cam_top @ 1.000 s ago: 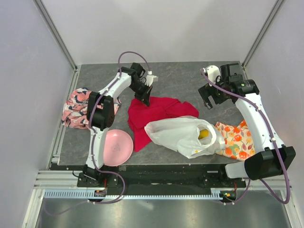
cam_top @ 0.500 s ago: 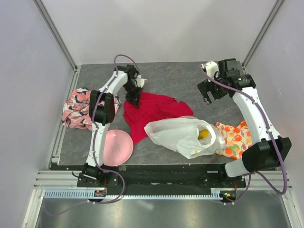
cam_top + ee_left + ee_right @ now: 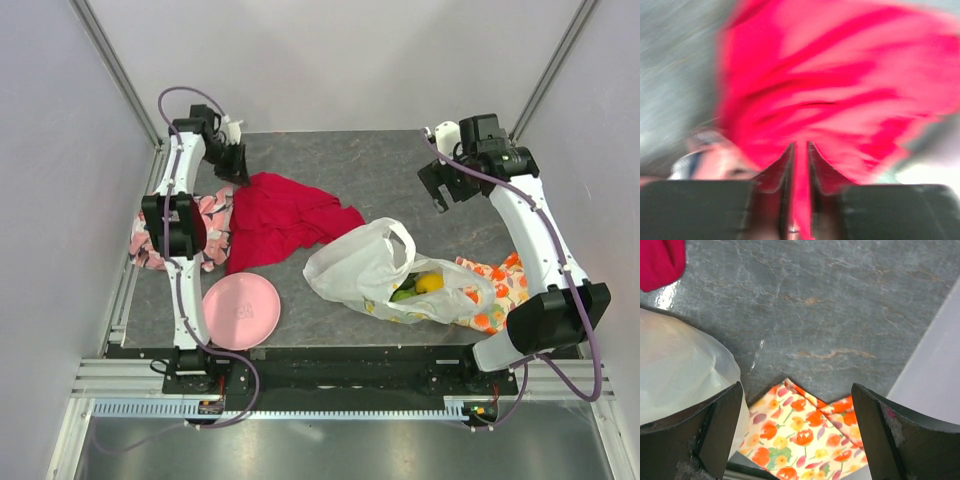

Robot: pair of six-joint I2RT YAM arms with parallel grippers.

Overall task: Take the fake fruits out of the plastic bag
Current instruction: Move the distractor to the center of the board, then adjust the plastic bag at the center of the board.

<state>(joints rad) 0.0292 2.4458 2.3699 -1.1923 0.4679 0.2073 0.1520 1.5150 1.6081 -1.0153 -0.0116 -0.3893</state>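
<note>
- The left hand (image 3: 235, 163) is at the far left corner of the bench (image 3: 370, 165). Its two fingers are nearly together, clamped on a fold of the red cloth (image 3: 280, 215).
- In the left wrist view, which is blurred, a thin strip of the red fabric fills the narrow slot between the fingers. The rest of the cloth fans out ahead of the hand.
- From this hand the red cloth trails toward the middle of the bench and lies flat there.
- A pink patterned cloth (image 3: 213, 218) lies bunched just beside the left arm, nearer the bases than the hand.
- The pink plate (image 3: 241, 312) sits nearer the bases again, well apart from the hand.
- The right hand (image 3: 441, 192) hangs above the far right part of the bench. Its fingers are spread wide with nothing between them.
- The plastic bag (image 3: 355, 268) lies on the bench nearer the bases than the right hand and toward the left arm's side of it, not touched by either hand. One handle loop stands up.
- Inside the bag's mouth lie a yellow fruit (image 3: 430, 284) and a green fruit (image 3: 404, 294), touching each other. Both are well apart from the left hand.
- The orange floral cloth (image 3: 503, 285) lies nearer the bases than the right hand, partly under the bag's mouth end.
</note>
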